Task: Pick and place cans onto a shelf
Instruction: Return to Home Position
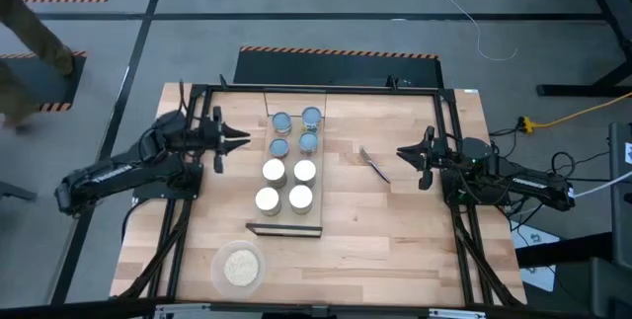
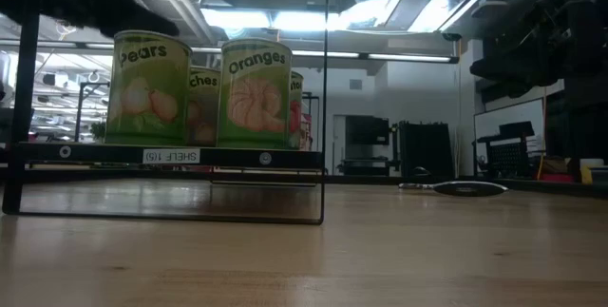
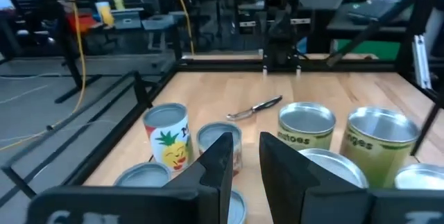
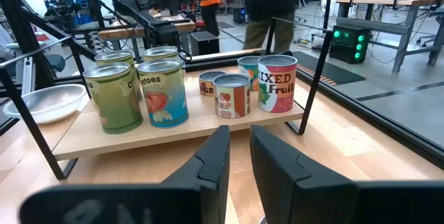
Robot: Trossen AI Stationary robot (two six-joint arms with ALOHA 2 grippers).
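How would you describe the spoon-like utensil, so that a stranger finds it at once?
Start at the shelf holding the cans in the middle of the wooden table. Look toward the right hand: the utensil lies flat on the bare tabletop between shelf and hand. It is the only thin, elongated metal piece; everything nearby is round.

Back cans (image 2: pixel 195 107): in the low view, mostly hidden behind the Pears and Oranges cans, labels only partly readable.
Nearest cans (image 3: pixel 416 182): in the left wrist view, cut off by the picture's edge beside the gripper.
Thin utensil (image 1: pixel 374 166): right of the shelf (image 1: pixel 318 200), too small to identify.
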